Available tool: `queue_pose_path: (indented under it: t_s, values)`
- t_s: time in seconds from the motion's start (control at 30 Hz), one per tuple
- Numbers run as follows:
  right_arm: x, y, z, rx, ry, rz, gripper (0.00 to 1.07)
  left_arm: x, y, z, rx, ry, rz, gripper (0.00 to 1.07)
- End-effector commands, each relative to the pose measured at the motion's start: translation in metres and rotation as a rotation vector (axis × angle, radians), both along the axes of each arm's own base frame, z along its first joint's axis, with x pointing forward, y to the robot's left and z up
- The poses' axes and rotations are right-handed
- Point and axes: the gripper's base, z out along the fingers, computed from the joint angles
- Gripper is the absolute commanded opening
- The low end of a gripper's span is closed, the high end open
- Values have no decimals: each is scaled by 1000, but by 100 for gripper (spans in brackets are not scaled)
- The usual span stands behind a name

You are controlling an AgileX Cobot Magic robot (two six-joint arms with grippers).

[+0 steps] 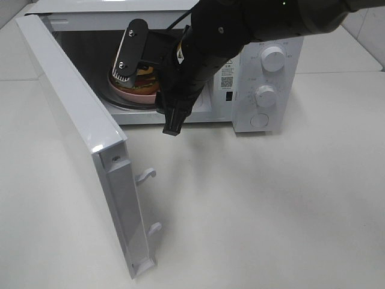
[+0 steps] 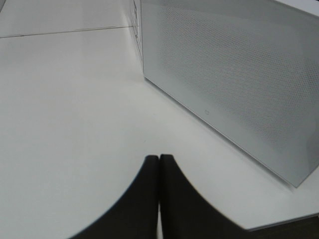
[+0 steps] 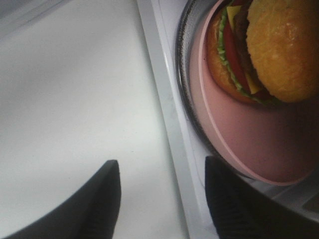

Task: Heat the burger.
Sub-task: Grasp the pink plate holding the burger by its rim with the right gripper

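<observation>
1. From the high camera I see the microwave at the back of the white table. Its door is swung wide open toward the left of that view. Two white latch hooks stick out of the door's inner edge.
2. The burger sits on a pink plate, and the plate rests on the glass turntable inside the oven cavity. Its golden bun is on top, with red, green and yellow layers showing at the side.
3. My right arm reaches in from the right across the front of the opening. It hides part of the burger in the high view.
4. The right gripper is released, with its fingers spread apart and nothing between them. It hangs at the front sill of the cavity, one finger on the table side and the other by the plate's rim. I cannot tell whether that finger touches the plate.
5. The left gripper is clenched, finger against finger, with nothing in it. It is over bare table, near the perforated white outer face of the microwave's door.
6. Two round knobs sit one above the other on the control panel. Their markings are too small to read.
</observation>
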Motion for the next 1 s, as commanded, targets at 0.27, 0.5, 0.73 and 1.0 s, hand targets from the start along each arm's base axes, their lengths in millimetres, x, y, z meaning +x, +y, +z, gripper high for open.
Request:
queue_pose_path:
  t_s: [0.27,0.5,0.73,1.0]
  values:
    - [8,5,7,6,-142,59,51,-2,0,0,-9,-29,0,0]
    - [8,10,-6,-24,-139,88,56,-2,0,0,-9,-29,0,0]
    - [11,12,-17,-53,-149,116,58,-2,0,0,-8,-29,0,0]
    - [14,14,-37,-68,-125,124,58,-2,0,0,-8,-29,0,0]
